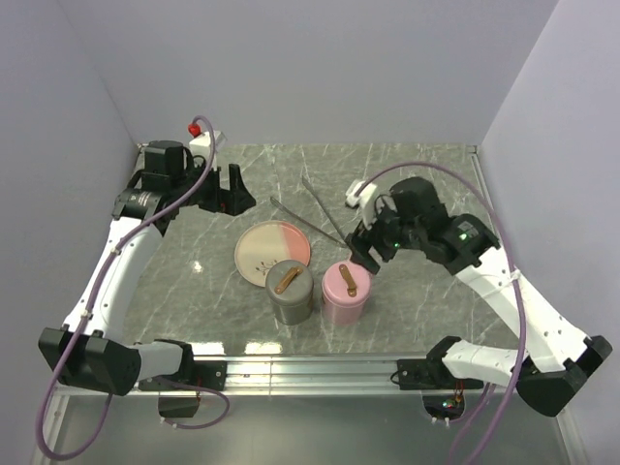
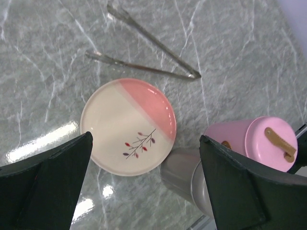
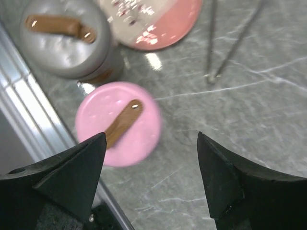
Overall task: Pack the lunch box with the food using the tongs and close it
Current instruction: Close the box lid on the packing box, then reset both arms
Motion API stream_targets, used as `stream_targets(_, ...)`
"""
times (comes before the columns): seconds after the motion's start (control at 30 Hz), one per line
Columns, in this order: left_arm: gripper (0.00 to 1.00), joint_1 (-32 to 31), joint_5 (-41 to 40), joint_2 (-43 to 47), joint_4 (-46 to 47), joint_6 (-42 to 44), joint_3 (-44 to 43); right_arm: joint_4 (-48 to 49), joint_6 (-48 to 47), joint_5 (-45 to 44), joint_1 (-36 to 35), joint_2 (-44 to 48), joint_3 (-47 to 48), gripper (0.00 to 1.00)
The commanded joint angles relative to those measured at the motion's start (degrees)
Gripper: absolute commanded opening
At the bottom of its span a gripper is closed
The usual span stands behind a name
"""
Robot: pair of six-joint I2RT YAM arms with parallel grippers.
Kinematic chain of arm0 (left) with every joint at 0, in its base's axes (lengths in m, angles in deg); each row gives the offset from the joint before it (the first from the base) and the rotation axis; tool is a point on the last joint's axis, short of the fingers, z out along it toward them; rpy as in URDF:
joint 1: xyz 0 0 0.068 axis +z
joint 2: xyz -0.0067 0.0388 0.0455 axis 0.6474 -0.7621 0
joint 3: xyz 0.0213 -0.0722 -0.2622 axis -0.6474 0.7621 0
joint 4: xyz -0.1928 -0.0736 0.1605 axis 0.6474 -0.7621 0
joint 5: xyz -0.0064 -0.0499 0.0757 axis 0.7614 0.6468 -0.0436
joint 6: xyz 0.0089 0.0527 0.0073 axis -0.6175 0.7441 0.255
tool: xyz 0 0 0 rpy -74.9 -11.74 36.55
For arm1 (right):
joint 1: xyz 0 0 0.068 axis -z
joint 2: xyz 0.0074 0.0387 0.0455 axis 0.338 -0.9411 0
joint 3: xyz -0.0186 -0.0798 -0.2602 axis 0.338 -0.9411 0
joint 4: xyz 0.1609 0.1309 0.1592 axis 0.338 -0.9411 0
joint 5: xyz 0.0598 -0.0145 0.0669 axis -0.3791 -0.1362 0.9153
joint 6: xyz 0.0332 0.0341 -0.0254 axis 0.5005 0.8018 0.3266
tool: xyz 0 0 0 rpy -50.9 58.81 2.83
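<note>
The lunch box shows as two round containers near the table's front: a pink one and a grey one, each under a lid with a brown handle. The silver tongs lie on the marble behind them, untouched. My right gripper hovers open just behind the pink container; its wrist view has the pink lid at its left finger, nothing between the jaws. My left gripper hangs open at the back left, behind the plate. No food shows in any view.
The cream-and-pink plate lies bare, left of the tongs and behind the grey container. A metal rail runs along the near table edge. Grey walls close in the back and both sides.
</note>
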Motion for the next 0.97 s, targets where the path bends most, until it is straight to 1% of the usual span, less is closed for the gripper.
stream_targets(0.0,0.99,0.3,-0.7,-0.8,-2.0,2.5,-2.6,1.2,1.5,2.9,5.0,1.6,4.6,0.84)
stream_targets(0.03,0.99,0.3,-1.0,-0.9,-1.2,2.4,-2.4,1.8,2.3,3.5,8.3,1.6,4.8,0.86)
stream_targets(0.1,0.99,0.3,-2.5,-1.0,-0.3,1.7,-2.0,3.1,3.3,5.8,11.7,1.5,4.8,0.88)
stream_targets(0.27,0.99,0.8,-4.5,-2.3,1.3,0.5,-1.4,4.3,8.6,11.1,24.1,-1.7,2.7,0.89)
stream_targets(0.37,0.99,1.4,-5.0,-2.5,2.5,1.4,0.1,5.1,10.5,11.8,27.8,-4.3,0.5,0.89)
stream_targets(0.4,0.99,1.7,-5.0,-2.3,2.9,1.6,0.9,6.1,10.9,12.3,30.2,-5.0,-0.3,0.9)
stream_targets(0.5,0.99,2.0,-6.5,-1.2,4.3,2.3,4.3,8.5,11.3,11.5,32.7,-7.2,-3.8,0.9)
stream_targets(0.63,0.99,2.2,-9.1,0.3,5.6,3.2,9.2,11.2,11.4,9.7,33.0,-7.0,-8.6,0.9)
stream_targets(0.73,1.0,2.2,-9.4,1.3,6.2,3.5,11.4,12.3,12.2,9.7,33.0,-6.4,-10.0,0.9)
stream_targets(0.93,1.0,2.3,-8.9,2.6,6.7,3.7,12.3,12.9,12.2,9.7,33.0,-5.1,-10.9,0.91)
